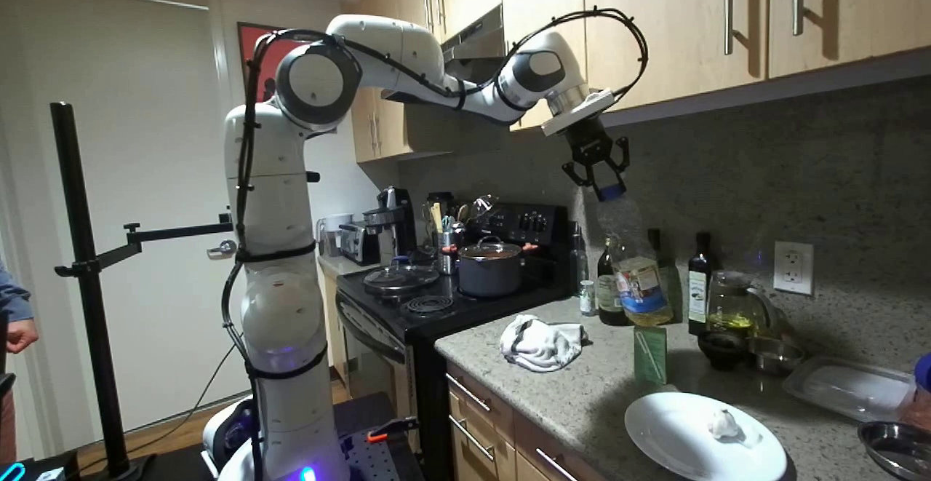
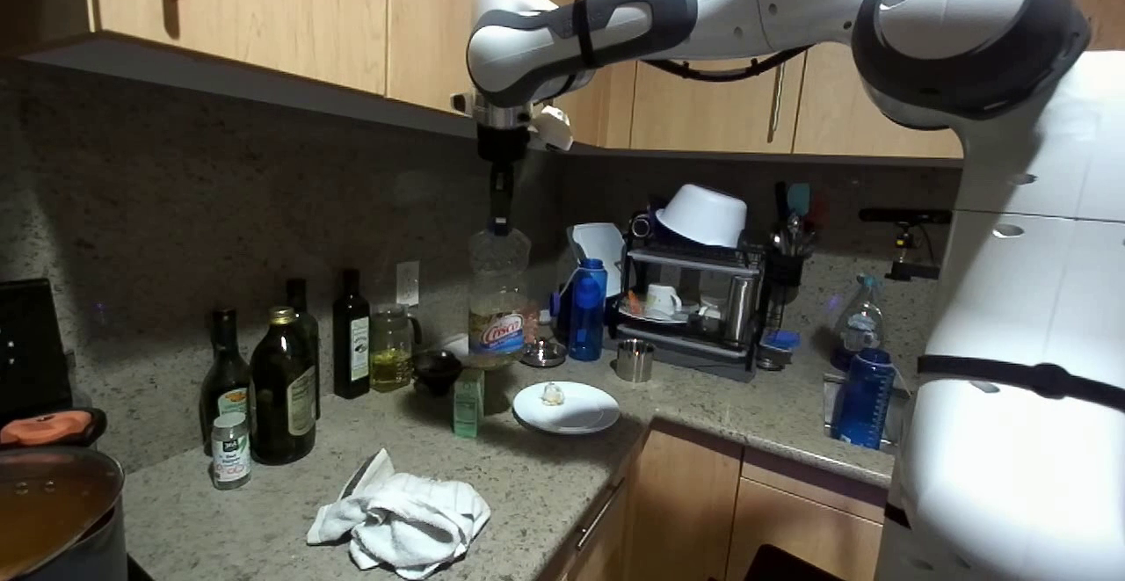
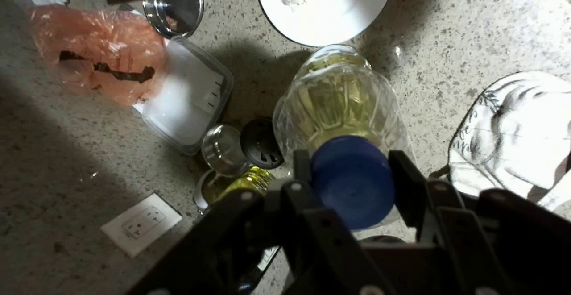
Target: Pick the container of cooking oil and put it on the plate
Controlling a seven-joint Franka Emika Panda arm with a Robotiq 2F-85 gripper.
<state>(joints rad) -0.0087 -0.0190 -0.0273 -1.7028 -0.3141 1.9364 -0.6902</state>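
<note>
Your bottle (image 2: 497, 304): clear, Crisco-labelled, yellowish oil (image 3: 335, 101) low inside, hangs tilted over the counter (image 2: 536, 475), back from its front edge | your gripper (image 3: 352, 168): clamped on the blue cap (image 3: 352, 192), jaws cap-wide apart | plate (image 2: 580, 412): near that edge

Counter (image 2: 538, 475) in all views, wrist view from above

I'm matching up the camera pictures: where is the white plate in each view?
In an exterior view: the plate at lower right.
In an exterior view: the plate below the centre.
In the wrist view: the plate at the top, partly cut off.
Shared landmark: the oil bottle.
</note>
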